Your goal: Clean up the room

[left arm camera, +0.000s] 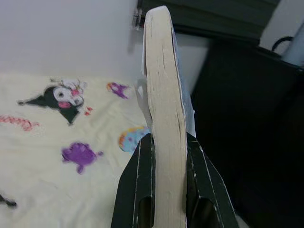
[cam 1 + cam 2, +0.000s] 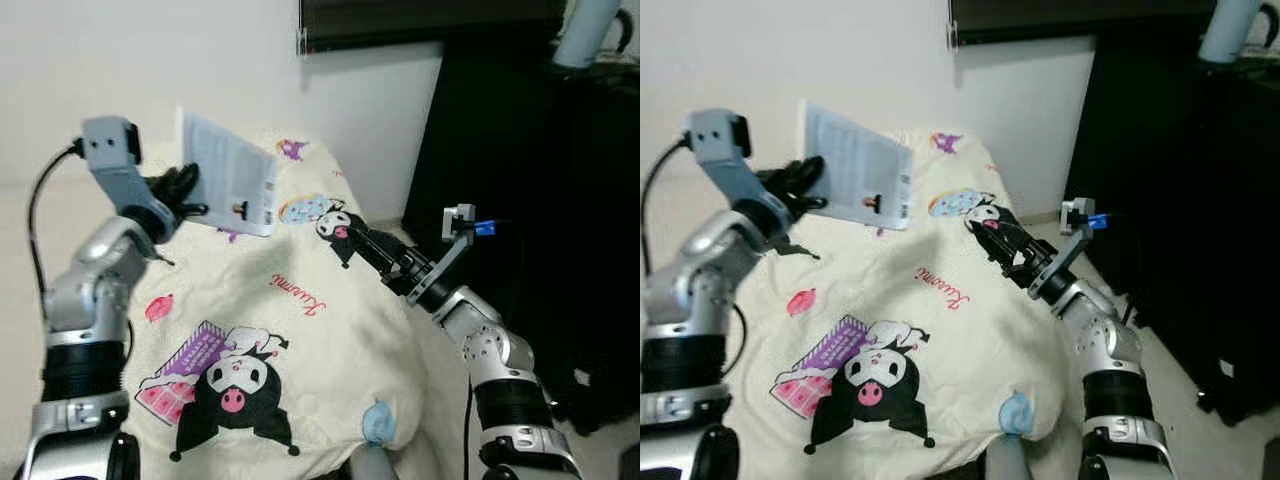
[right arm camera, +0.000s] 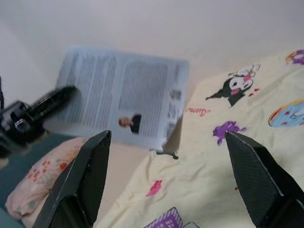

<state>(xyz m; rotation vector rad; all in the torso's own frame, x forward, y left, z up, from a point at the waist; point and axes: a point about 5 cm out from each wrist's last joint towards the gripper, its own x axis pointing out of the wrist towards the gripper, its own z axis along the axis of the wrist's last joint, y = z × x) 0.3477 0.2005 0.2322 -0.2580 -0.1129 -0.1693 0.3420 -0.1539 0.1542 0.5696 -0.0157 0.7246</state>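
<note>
A pale blue book [image 2: 230, 175] with printed text on its back cover is held up above the bed, and my left gripper [image 2: 183, 190] is shut on its near edge. In the left wrist view the book's cream page edge [image 1: 165, 118] stands upright between the two black fingers [image 1: 138, 190]. My right gripper [image 2: 352, 235] hovers open over the cream cartoon blanket [image 2: 300, 330], to the right of the book and apart from it. From the right wrist, the book's back cover [image 3: 126, 97] lies ahead between the wide-spread fingers [image 3: 85, 175].
A black cabinet [image 2: 540, 200] stands close on the right of the bed. A white wall [image 2: 150, 60] runs behind, with a dark frame [image 2: 420, 20] high up. A pink-dotted pillow [image 3: 33, 183] lies past the blanket's edge.
</note>
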